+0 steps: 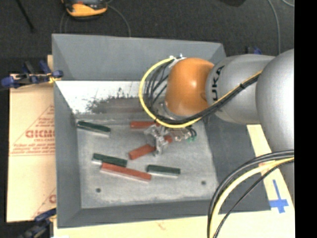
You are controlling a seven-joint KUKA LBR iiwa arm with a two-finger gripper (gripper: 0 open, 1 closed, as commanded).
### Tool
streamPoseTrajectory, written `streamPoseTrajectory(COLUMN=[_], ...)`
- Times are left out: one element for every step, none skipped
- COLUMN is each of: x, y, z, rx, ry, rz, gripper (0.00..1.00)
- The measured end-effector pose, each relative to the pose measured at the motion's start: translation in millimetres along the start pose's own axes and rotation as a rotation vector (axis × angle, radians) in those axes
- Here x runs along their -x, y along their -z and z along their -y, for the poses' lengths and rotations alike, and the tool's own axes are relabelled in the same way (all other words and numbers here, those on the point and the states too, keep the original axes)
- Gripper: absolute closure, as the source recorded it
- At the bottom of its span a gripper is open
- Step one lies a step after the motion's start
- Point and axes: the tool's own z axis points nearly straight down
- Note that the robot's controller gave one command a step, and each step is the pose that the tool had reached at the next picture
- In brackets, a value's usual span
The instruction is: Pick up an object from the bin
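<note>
My gripper [159, 144] reaches down into the middle of the bin, just below the orange cover. Its fingertips sit at the right end of a short red-brown block [141, 152] that lies tilted on the bin floor. Another red-brown block [140, 125] lies just above and left of the gripper, partly under the wrist. A dark green bar [163, 170] lies below the gripper. Something small and green [190, 137] peeks out to the right of the fingers.
A dark green bar [93, 127] lies at the upper left. A second green bar [109, 159] and a long red-brown bar [126, 172] lie side by side at the lower left. The arm and its cables cover the bin's upper right.
</note>
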Motion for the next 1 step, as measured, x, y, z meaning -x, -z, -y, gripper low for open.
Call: streamPoseTrajectory(x=[17.7], y=[148.8], z=[3.4], rx=[-0.001], ry=[0.055], rz=[0.002], gripper=[1.0])
